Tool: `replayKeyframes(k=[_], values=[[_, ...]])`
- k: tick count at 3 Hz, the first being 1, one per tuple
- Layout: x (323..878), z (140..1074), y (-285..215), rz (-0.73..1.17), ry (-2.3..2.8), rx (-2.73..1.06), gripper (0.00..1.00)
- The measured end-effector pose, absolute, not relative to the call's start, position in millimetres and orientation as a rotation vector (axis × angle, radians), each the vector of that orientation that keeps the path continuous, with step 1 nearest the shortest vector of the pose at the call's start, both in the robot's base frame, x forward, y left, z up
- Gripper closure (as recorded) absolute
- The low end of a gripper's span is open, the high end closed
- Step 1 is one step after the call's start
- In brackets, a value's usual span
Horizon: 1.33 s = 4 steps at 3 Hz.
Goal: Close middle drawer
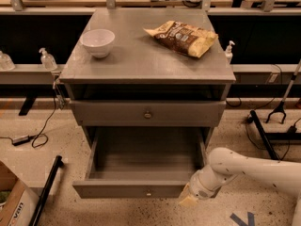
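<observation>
The grey cabinet (141,55) stands in the middle of the camera view. The middle drawer (141,189) is pulled far out, and its deep plain box is empty. Its low front has a small brass knob (148,192). Above it, the taller drawer front (146,113) with its own knob sits nearly flush. The lowest drawer is hidden under the open one. My gripper (188,200) is at the right end of the open drawer's front, at or just in front of its corner. My white arm (244,169) comes in from the right.
A white bowl (98,42) and a chip bag (183,37) lie on the cabinet top. Sanitiser bottles (47,59) stand on the shelf behind. A cardboard box (14,206) and a black pole (47,192) are at lower left. Black stand legs (265,131) are at right.
</observation>
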State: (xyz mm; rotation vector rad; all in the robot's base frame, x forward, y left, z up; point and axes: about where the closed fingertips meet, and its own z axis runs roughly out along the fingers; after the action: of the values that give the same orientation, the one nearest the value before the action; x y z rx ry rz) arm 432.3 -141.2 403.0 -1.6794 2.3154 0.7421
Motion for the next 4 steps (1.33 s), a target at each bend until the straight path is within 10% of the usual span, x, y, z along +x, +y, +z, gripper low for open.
replayKeyframes(k=[4], values=[[445.7,387.1,-132.7,0.788,2.279,-1.630,1.00]])
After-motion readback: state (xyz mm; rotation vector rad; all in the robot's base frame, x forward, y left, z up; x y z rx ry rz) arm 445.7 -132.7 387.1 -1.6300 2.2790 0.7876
